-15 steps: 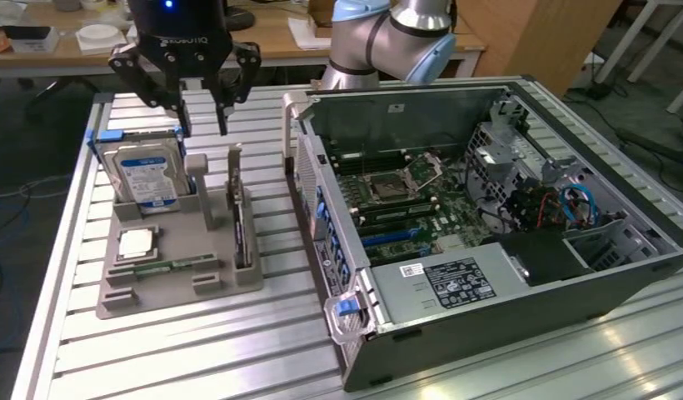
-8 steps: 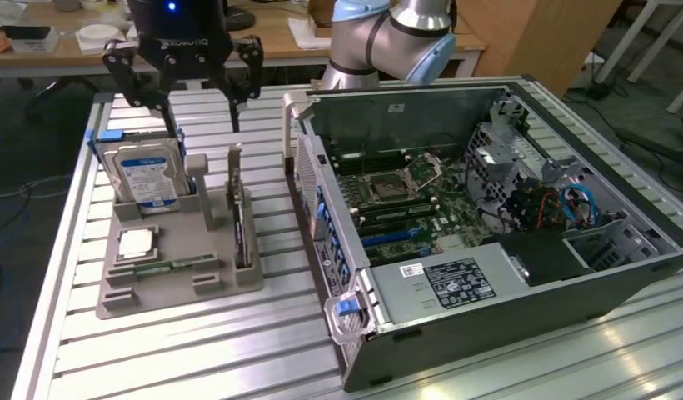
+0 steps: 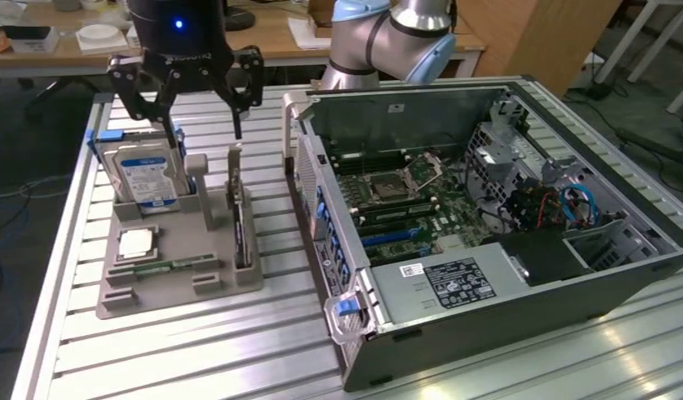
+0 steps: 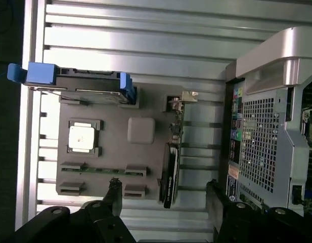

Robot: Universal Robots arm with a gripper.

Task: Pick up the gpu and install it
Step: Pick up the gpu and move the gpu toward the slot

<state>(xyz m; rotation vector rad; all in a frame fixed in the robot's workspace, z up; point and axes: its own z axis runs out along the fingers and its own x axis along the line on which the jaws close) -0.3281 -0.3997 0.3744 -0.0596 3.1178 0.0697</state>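
tool (image 3: 201,125): spread wide above gpu (image 3: 241,229) | gpu: on edge in tray (image 3: 152,304) | drive (image 3: 147,171) label: illegible

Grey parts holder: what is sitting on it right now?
A hard drive standing upright, a processor lying flat, a memory stick, and the gpu standing on edge. The holder's slots beneath them are covered.

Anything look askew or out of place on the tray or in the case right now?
Nothing stands out. The gpu stands on edge in its slot of the tray, the hard drive upright, the CPU flat in its recess, and the memory stick on edge in its slots. The pincer hangs open above the gpu, holding nothing.
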